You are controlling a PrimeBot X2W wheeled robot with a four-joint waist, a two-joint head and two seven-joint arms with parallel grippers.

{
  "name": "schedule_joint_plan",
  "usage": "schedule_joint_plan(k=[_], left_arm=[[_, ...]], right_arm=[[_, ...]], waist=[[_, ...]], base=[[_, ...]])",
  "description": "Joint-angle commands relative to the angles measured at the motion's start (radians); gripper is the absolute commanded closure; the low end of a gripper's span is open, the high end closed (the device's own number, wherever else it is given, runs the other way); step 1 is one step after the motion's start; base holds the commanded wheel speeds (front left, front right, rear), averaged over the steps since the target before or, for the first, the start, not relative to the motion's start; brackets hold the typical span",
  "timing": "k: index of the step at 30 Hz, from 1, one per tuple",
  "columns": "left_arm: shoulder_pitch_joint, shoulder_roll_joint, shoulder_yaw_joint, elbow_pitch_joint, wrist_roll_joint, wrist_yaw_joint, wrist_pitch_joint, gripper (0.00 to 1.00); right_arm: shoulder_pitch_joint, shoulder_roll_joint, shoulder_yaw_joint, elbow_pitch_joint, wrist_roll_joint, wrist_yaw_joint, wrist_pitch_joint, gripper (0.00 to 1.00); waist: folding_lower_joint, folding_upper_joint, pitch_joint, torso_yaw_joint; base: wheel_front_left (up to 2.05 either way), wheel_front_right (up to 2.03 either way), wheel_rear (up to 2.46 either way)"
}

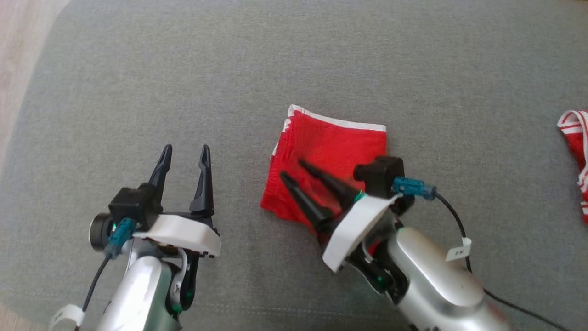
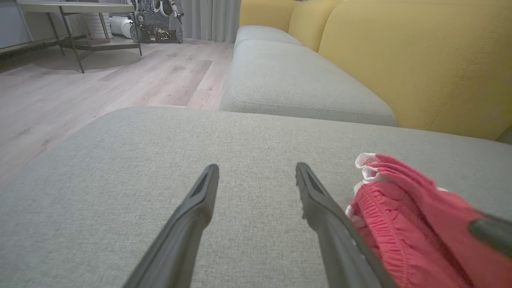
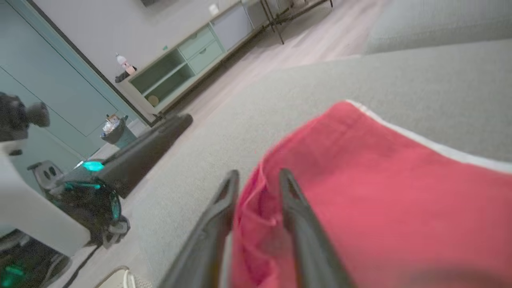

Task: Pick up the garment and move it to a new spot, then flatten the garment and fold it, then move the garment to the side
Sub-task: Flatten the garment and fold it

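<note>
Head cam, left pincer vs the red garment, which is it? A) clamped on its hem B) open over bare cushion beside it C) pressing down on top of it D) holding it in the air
B: the left pincer has its fingers spread above bare grey cushion, clear of the red garment lying to its right.

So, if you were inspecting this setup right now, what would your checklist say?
Surface: grey cushion, woven fabric.
Job's things: red garment, white-edged, folded, lying mid-cushion.
Clutter: striped red-and-white cloth at the far right.
Grippers: left gripper open above bare cushion; right gripper has its fingers parted over the garment, with fabric between them.
Cables: black cable off the right wrist; second cable off the left wrist.
Surroundings: wood floor, yellow backrest, table, cabinet.
</note>
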Motion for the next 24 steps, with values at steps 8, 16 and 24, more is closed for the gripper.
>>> schedule_joint_plan(k=[8, 16, 24], left_arm=[[-0.037, 0.012, 0.039, -0.027, -0.004, 0.004, -0.012, 0.00], [-0.019, 0.024, 0.048, -0.035, -0.003, 0.011, -0.013, 0.00], [-0.004, 0.045, 0.053, -0.050, -0.001, 0.020, -0.009, 0.00]], right_arm=[[-0.054, 0.010, -0.052, -0.083, -0.066, -0.001, -0.153, 0.00], [0.032, -0.054, -0.283, -0.157, -0.157, -0.001, -0.195, 0.00], [0.186, -0.094, -0.515, -0.267, -0.274, -0.001, -0.156, 0.00]], waist=[[0.0000, 0.0000, -0.007, -0.040], [0.0000, 0.0000, -0.026, -0.076], [0.0000, 0.0000, -0.034, -0.105]], base=[[0.00, 0.00, 0.00], [0.00, 0.00, 0.00], [0.00, 0.00, 0.00]])
